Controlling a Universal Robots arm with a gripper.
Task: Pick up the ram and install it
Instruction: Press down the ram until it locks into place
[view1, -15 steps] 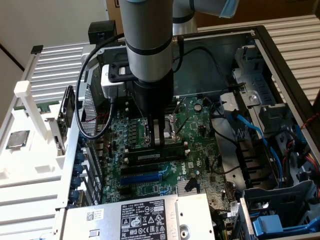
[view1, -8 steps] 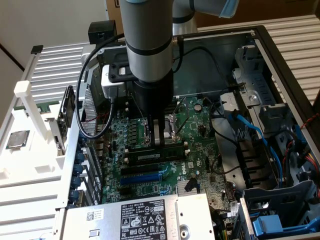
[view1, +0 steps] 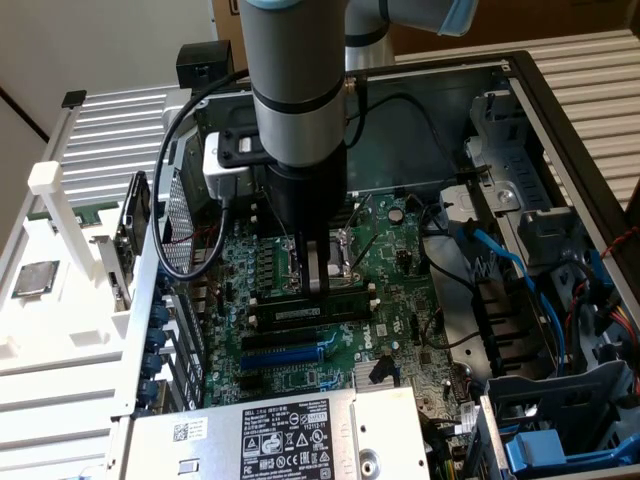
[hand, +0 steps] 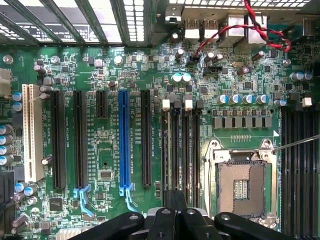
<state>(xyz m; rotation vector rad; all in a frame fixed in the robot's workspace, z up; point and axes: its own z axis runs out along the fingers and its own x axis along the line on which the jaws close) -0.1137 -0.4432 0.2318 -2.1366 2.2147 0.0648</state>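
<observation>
1. The arm reaches down into the open computer case (view1: 560, 120), with the jaws low over the motherboard (view1: 300, 370), at the bank of memory slots (hand: 187, 150) beside the empty processor socket (hand: 242, 182).
2. The jaws are fully closed, the two fingers pressed together. Their tips meet the board right at the slots.
3. The ram (view1: 305, 311) stands on edge in one of those slots, just beneath and in front of the fingertips in the exterior view. Its pale label strip faces the camera.
4. Its long axis runs along the slot, from the exterior view's left, slightly lower, to the exterior view's right, slightly higher. The jaws sit near the middle of that length, not at either end clip.
5. So the ram lies straight below the jaws, touching them or nearly so (I cannot tell whether they pinch its top edge or merely bear down on it).
6. Judging by how level it sits with the slot, the stick looks placed in position. Whether the end clips have latched is too small to tell.
7. The long blue slot (hand: 123, 140) and the black slots beside it lie well apart from the jaws, parallel to the memory slots.
</observation>
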